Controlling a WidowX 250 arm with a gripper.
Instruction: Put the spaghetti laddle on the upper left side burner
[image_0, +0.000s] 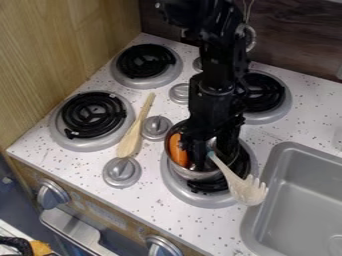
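My gripper (212, 152) is down at the metal pot on the lower right burner, its fingers apart and open. The pale spaghetti ladle (242, 186) leans over the pot's right rim, its toothed head outside and pointing to the lower right. Its bluish handle end lies between the fingers, partly hidden by them. The silver pot (175, 167) also holds an orange item (178, 150). At the top left of the stove is the upper left burner (145, 61), a black coil in a silver ring.
A wooden spoon (135, 131) lies between the left burners and the knobs. The lower left burner (93, 116) and upper right burner (264, 95) have black coils. A grey sink (300, 200) is at the right. Knobs (157, 127) stand up along the stove's middle.
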